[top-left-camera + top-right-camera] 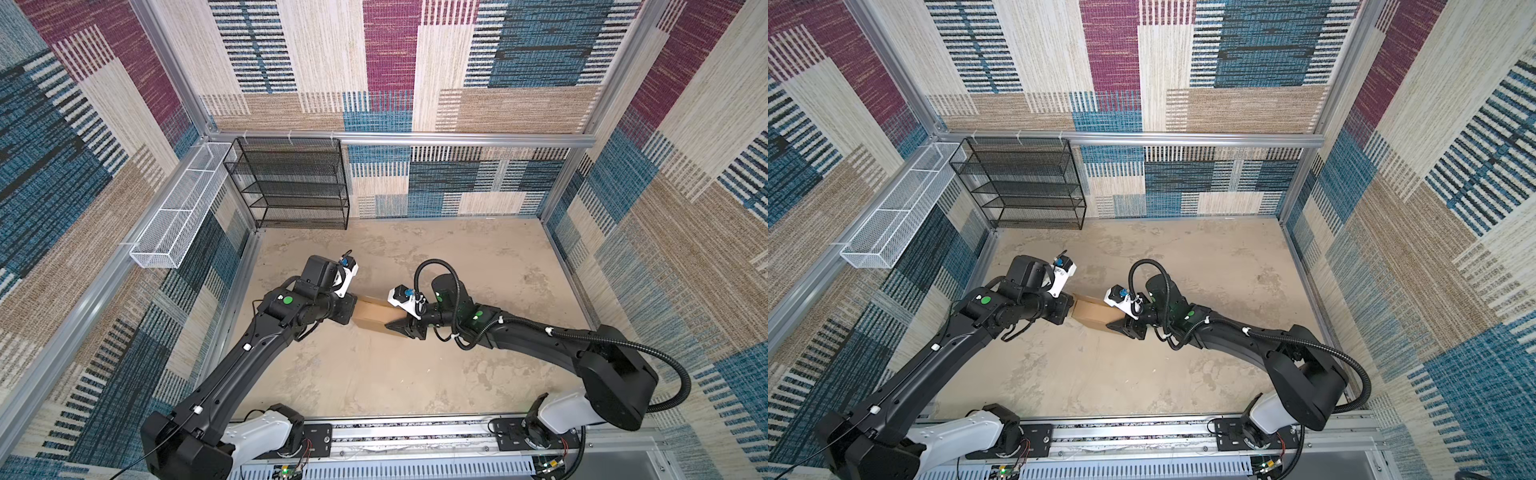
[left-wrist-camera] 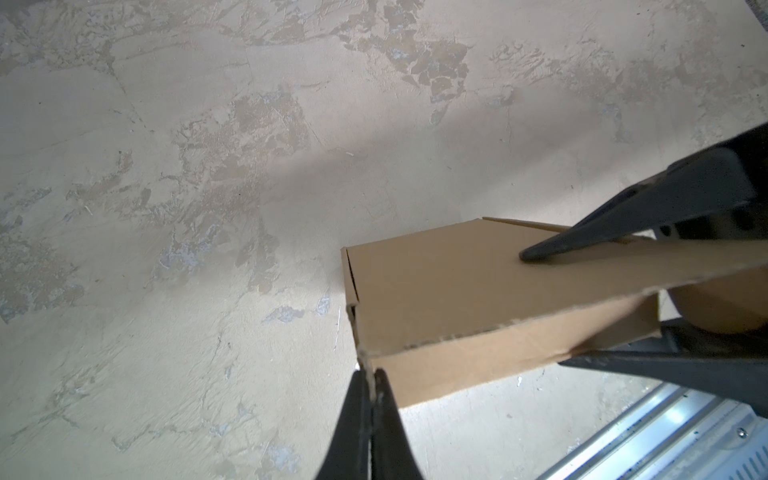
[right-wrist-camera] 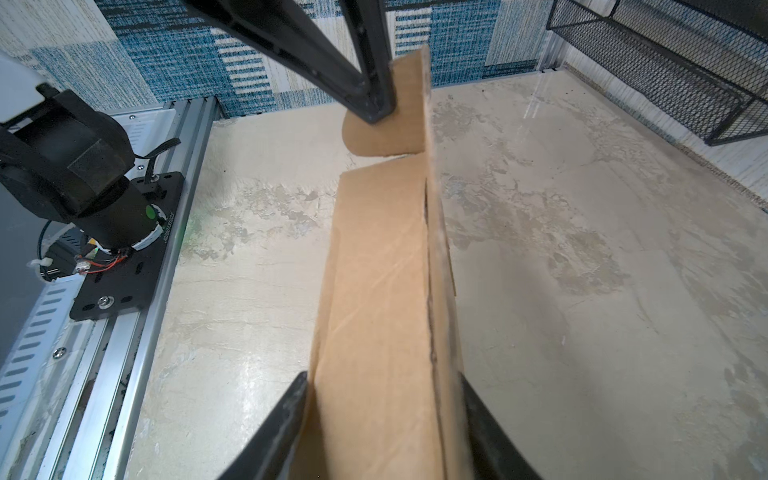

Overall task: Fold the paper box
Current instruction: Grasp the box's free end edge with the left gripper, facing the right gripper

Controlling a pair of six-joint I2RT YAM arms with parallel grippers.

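Observation:
The paper box, a shallow brown cardboard box, is held between my two grippers over the middle of the table. My left gripper is shut, pinching a thin cardboard edge at the box's left end. In the right wrist view its fingers rest on a rounded flap at the far end of the box. My right gripper is shut across the thickness of the box, one finger on each broad face. A lid panel stands slightly ajar along one long edge.
A black mesh shelf rack stands at the back left against the wall. A white wire basket hangs on the left wall. An aluminium rail carrying both arm bases runs along the front edge. Patterned walls enclose the table.

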